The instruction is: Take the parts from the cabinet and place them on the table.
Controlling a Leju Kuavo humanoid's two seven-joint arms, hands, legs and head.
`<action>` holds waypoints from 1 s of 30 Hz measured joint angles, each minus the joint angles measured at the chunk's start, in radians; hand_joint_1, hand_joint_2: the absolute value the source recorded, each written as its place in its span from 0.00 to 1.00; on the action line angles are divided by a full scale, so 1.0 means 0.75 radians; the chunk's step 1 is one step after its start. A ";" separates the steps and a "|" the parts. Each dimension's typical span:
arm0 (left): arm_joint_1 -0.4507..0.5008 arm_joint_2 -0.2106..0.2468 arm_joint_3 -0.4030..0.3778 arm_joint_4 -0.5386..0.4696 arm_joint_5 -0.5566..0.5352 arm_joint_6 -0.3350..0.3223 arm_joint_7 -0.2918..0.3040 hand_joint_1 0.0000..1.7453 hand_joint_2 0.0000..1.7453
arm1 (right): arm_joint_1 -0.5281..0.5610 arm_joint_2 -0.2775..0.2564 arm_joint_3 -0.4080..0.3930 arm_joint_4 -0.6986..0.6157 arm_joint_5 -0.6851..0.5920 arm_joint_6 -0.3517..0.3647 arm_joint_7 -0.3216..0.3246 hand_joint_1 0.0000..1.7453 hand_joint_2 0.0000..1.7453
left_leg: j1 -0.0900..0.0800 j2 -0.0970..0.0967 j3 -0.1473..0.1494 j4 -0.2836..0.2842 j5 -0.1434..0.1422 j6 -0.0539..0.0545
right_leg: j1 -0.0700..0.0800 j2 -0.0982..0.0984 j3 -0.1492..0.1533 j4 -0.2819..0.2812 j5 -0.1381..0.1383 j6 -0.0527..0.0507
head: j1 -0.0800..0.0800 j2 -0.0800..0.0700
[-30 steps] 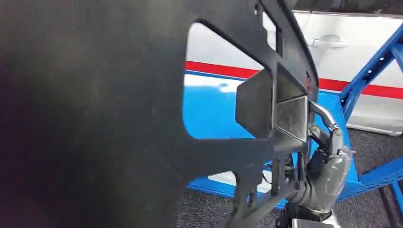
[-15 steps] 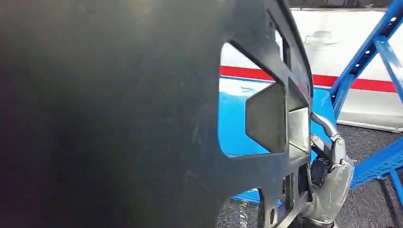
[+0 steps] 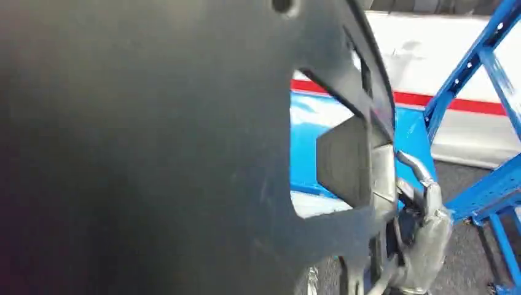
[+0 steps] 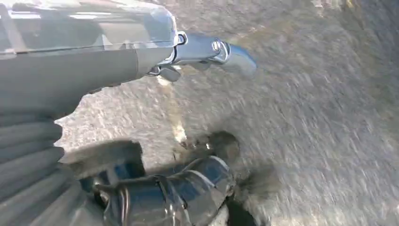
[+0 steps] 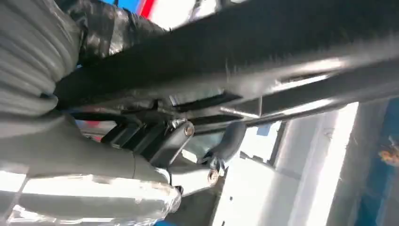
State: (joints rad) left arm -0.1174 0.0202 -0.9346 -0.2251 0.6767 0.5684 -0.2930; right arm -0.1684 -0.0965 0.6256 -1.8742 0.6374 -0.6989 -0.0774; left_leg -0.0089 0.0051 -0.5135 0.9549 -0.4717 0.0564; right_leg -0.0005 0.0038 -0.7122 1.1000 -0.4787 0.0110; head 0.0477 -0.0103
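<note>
Right hand, fingers clamped on the black panel part: carry it level and slowly, since it blocks the head view; left hand fingers apart, empty.

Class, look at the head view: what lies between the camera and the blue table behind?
The large black part lies there, held up by the right hand; the blue table shows through its cut-out in the head view.

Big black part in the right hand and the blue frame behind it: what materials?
Black part: likely moulded plastic, matte, with ribs, cutouts and box-shaped pockets. Blue frame: probably painted metal, glossy, with straight members and a row of holes. The right hand grips the part's edge.
</note>
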 joint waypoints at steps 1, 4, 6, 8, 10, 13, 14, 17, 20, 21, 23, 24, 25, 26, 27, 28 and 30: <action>-0.001 0.000 0.001 0.000 0.002 -0.001 -0.001 0.00 1.00 | 0.000 -0.003 0.001 0.000 -0.013 0.000 -0.003 1.00 1.00 | -0.001 0.000 -0.021 0.001 0.019 -0.003 | -0.001 -0.001 -0.019 0.102 -0.087 0.006 | 0.006 0.001; -0.003 -0.002 0.005 0.000 0.010 -0.004 0.013 0.00 1.00 | -0.004 -0.008 0.004 0.001 -0.076 0.000 -0.014 1.00 1.00 | -0.001 0.004 -0.075 0.018 0.049 -0.003 | -0.004 -0.002 -0.019 0.300 -0.116 0.015 | 0.003 0.001; -0.007 -0.003 0.010 0.000 0.019 -0.005 0.020 0.00 1.00 | -0.005 -0.011 0.005 0.006 -0.117 0.001 -0.031 1.00 1.00 | 0.002 0.006 -0.116 0.039 0.065 -0.009 | -0.007 -0.002 0.094 0.183 -0.029 0.015 | -0.004 0.001; -0.010 -0.003 0.014 0.000 0.023 -0.006 0.024 0.00 1.00 | -0.005 -0.012 0.006 0.008 -0.155 0.001 -0.050 1.00 1.00 | 0.001 0.004 -0.147 0.067 0.074 -0.019 | -0.012 -0.003 0.269 -0.056 -0.046 0.014 | -0.016 0.001; -0.008 -0.003 0.019 0.000 0.028 -0.006 0.023 0.00 1.00 | -0.001 -0.012 0.006 0.008 -0.168 0.001 -0.060 1.00 1.00 | -0.004 0.002 -0.158 0.080 0.079 -0.027 | 0.000 0.002 0.314 -0.130 -0.078 0.000 | -0.022 0.001; -0.008 -0.003 0.020 0.000 0.030 -0.006 0.023 0.00 1.00 | 0.000 -0.012 0.006 0.008 -0.171 0.001 -0.061 1.00 1.00 | -0.004 0.002 -0.157 0.081 0.081 -0.028 | 0.000 0.002 0.314 -0.125 -0.074 -0.001 | -0.028 0.001; -0.007 -0.003 0.021 0.000 0.031 -0.006 0.023 0.00 1.00 | 0.001 -0.012 0.006 0.008 -0.171 0.001 -0.062 1.00 1.00 | -0.004 0.002 -0.157 0.081 0.083 -0.029 | 0.000 0.002 0.311 -0.123 -0.072 -0.003 | -0.028 0.001; 0.008 -0.008 0.034 0.000 0.074 -0.006 0.001 0.00 1.00 | 0.050 -0.012 0.006 0.008 -0.251 0.002 -0.118 1.00 1.00 | 0.001 -0.009 -0.224 0.177 -0.020 -0.069 | -0.010 -0.007 0.249 -0.135 -0.004 -0.052 | -0.099 -0.001; 0.016 -0.013 0.052 0.000 0.113 -0.006 -0.010 0.00 1.00 | 0.115 -0.013 0.005 -0.006 -0.331 0.002 -0.190 1.00 1.00 | 0.013 -0.007 -0.277 0.455 -0.197 -0.082 | -0.002 -0.012 0.191 -0.130 0.038 -0.058 | -0.185 -0.002; 0.017 -0.015 0.059 0.000 0.124 -0.006 -0.010 0.00 1.00 | 0.138 -0.016 0.001 -0.020 -0.350 0.001 -0.204 1.00 1.00 | 0.014 -0.007 -0.273 0.502 -0.190 -0.083 | -0.001 -0.014 0.171 -0.127 0.050 -0.058 | -0.209 -0.002; 0.017 -0.016 0.065 0.000 0.131 -0.007 -0.008 0.00 1.00 | 0.182 -0.022 -0.017 -0.052 -0.396 0.000 -0.234 1.00 1.00 | 0.014 -0.008 -0.185 0.435 -0.092 -0.076 | 0.003 -0.015 0.127 -0.118 0.077 -0.056 | -0.266 -0.003; 0.017 -0.016 0.066 0.000 0.131 -0.008 -0.004 0.00 1.00 | 0.204 -0.025 -0.031 -0.072 -0.420 -0.001 -0.250 1.00 1.00 | 0.014 -0.008 -0.108 0.338 -0.055 -0.069 | 0.005 -0.013 0.110 -0.115 0.089 -0.054 | -0.294 -0.003; 0.016 -0.017 0.067 0.000 0.130 -0.009 -0.004 0.00 1.00 | 0.227 -0.027 -0.045 -0.093 -0.436 0.000 -0.263 1.00 1.00 | 0.013 -0.011 -0.009 0.210 -0.056 -0.059 | 0.005 -0.010 0.099 -0.111 0.101 -0.051 | -0.324 -0.003; 0.014 -0.017 0.067 0.000 0.129 -0.009 -0.005 0.00 1.00 | 0.245 -0.027 -0.059 -0.115 -0.445 -0.001 -0.274 1.00 1.00 | 0.006 -0.013 0.083 0.084 -0.095 -0.051 | 0.011 -0.008 0.090 -0.107 0.109 -0.044 | -0.355 -0.003; 0.012 -0.017 0.069 0.000 0.129 -0.009 -0.006 0.00 1.00 | 0.260 -0.028 -0.072 -0.132 -0.447 -0.001 -0.276 1.00 1.00 | 0.001 -0.015 0.114 0.008 -0.119 -0.049 | 0.008 -0.011 0.086 -0.107 0.123 -0.036 | -0.372 -0.005; 0.014 -0.017 0.073 0.000 0.129 -0.009 -0.007 0.00 1.00 | 0.274 -0.031 -0.080 -0.142 -0.447 -0.001 -0.276 1.00 1.00 | -0.005 -0.015 0.094 0.022 -0.102 -0.048 | 0.001 -0.010 0.088 -0.116 0.139 -0.029 | -0.384 -0.005; 0.018 -0.018 0.082 0.000 0.130 -0.009 -0.015 0.00 1.00 | 0.303 -0.034 -0.095 -0.166 -0.447 -0.002 -0.276 1.00 1.00 | -0.011 -0.013 0.080 0.006 -0.073 -0.031 | -0.004 -0.007 0.080 -0.125 0.169 -0.009 | -0.435 -0.008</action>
State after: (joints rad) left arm -0.1037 0.0065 -0.8728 -0.2251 0.7740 0.5619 -0.3044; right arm 0.0592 -0.1217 0.5546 -1.9986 0.3021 -0.7000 -0.2842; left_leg -0.0173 -0.0048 -0.4535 0.9596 -0.5265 0.0332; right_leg -0.0034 -0.0015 -0.6523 1.0061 -0.3518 0.0040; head -0.2789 -0.0164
